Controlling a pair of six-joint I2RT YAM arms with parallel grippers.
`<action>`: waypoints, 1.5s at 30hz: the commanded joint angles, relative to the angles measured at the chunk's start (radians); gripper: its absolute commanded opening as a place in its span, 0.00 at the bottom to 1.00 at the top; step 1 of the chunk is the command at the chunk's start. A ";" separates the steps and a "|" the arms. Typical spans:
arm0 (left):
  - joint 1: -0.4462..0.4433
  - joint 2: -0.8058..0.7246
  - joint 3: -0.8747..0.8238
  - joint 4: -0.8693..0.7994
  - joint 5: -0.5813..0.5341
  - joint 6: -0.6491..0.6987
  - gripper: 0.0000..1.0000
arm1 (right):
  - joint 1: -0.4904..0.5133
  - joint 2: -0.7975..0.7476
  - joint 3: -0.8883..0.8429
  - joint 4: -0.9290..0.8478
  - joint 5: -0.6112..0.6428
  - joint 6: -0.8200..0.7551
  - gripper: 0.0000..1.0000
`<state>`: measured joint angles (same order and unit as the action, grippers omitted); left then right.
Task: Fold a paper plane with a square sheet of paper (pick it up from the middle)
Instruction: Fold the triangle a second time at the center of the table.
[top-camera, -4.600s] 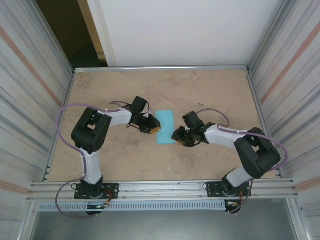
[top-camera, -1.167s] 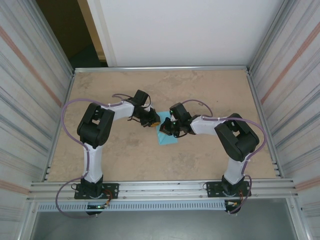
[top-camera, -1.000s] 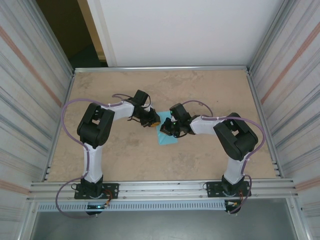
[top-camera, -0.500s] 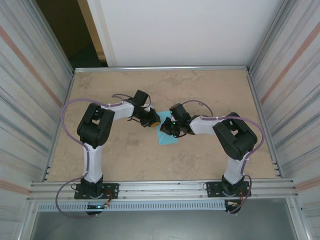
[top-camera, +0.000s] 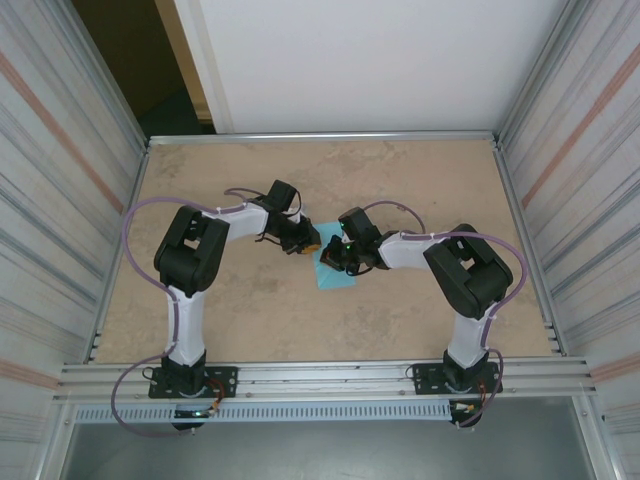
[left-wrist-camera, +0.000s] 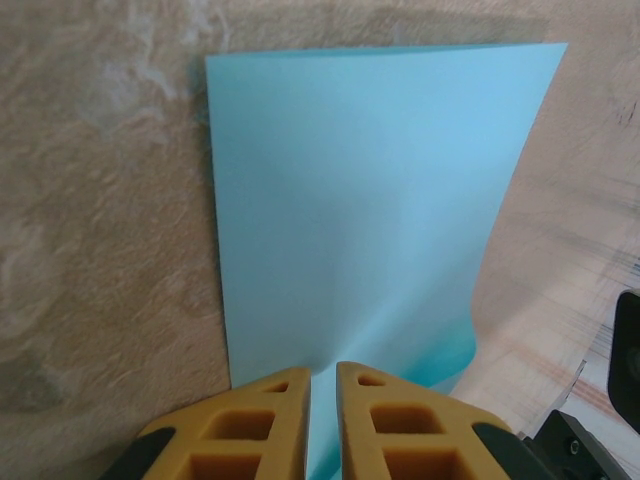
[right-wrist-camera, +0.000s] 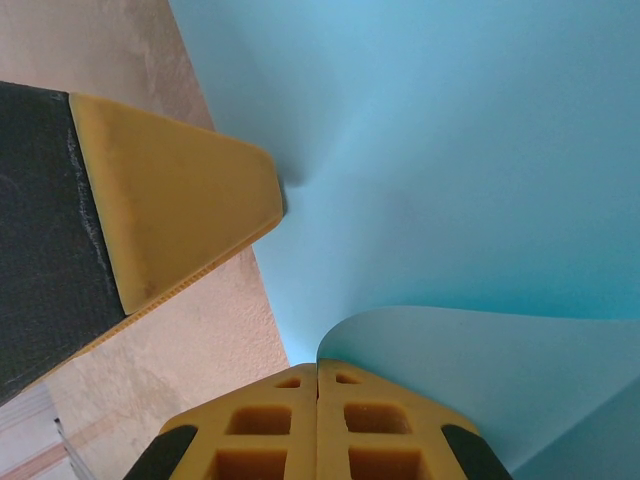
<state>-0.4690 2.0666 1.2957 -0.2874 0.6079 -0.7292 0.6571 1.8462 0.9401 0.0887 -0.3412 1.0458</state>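
The square sheet of paper (top-camera: 336, 276) is light blue and lies mid-table (left-wrist-camera: 370, 200) with a corner curled up. My left gripper (top-camera: 310, 245) stands at its upper left end. The jaws are all but together with a thin slit (left-wrist-camera: 322, 372), and the tips press down on the sheet. One of its fingers (right-wrist-camera: 170, 190) dents the paper in the right wrist view. My right gripper (top-camera: 338, 257) is over the sheet with jaws fully together (right-wrist-camera: 318, 365). It is shut on a corner flap (right-wrist-camera: 470, 370) that curls up over the rest of the sheet (right-wrist-camera: 450, 150).
The tan table (top-camera: 420, 180) is walled by corrugated metal panels at left (top-camera: 60, 200) and right (top-camera: 580, 200). An aluminium rail (top-camera: 320, 378) runs along the near edge. The two grippers are nearly touching over the paper.
Since the oldest frame my right gripper has moved left onto the sheet and a corner has been lifted. Over the last second only the right elbow has drifted slightly left.
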 joint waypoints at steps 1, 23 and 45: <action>0.000 0.013 -0.024 -0.035 -0.009 0.009 0.17 | 0.007 0.024 0.029 -0.016 -0.018 -0.013 0.00; 0.000 0.010 -0.030 -0.034 -0.013 0.005 0.16 | 0.006 0.037 0.029 -0.047 0.019 -0.009 0.00; 0.000 0.010 -0.029 -0.033 -0.010 0.006 0.16 | 0.007 0.052 0.029 -0.021 -0.007 -0.017 0.00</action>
<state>-0.4690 2.0666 1.2911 -0.2825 0.6086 -0.7292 0.6571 1.8725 0.9539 0.0753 -0.3443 1.0424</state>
